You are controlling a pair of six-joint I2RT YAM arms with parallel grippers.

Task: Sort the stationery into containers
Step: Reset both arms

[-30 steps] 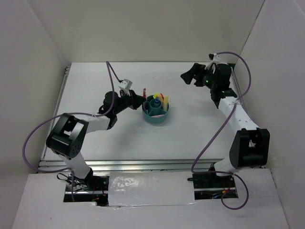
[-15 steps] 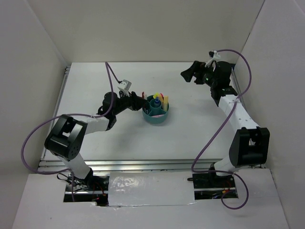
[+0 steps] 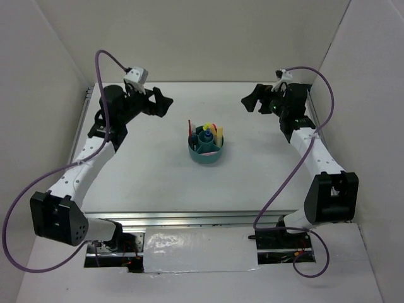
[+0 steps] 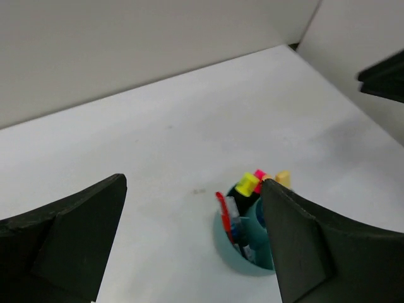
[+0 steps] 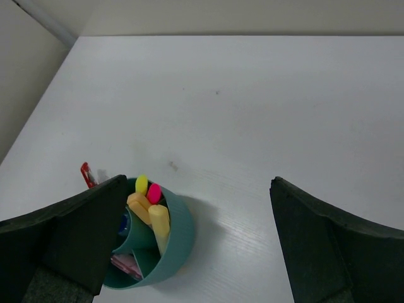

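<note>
The teal container (image 3: 206, 154) stands mid-table, divided around a central cup. Stationery stands in it: a thin red pen (image 3: 190, 129) at its left side, yellow, pink and orange markers (image 3: 216, 132) at the back right, and a blue-capped piece in the centre. The left wrist view shows the red pen (image 4: 221, 206) beside dark pens and a yellow-capped marker (image 4: 247, 184). The right wrist view shows the container (image 5: 178, 238) with yellow markers (image 5: 159, 224). My left gripper (image 3: 161, 104) hangs open and empty, back left of the container. My right gripper (image 3: 251, 101) is open and empty, back right of it.
White enclosure walls stand on the left, back and right of the white table (image 3: 158, 177). A metal rail (image 3: 189, 218) runs along the near edge, with purple cables looping from both arms. The right arm shows as a dark shape (image 4: 385, 76) in the left wrist view.
My left gripper was shut at the container's left rim; it opened, leaving the red pen standing in the container, and pulled away up and to the back left. The right arm held still.
</note>
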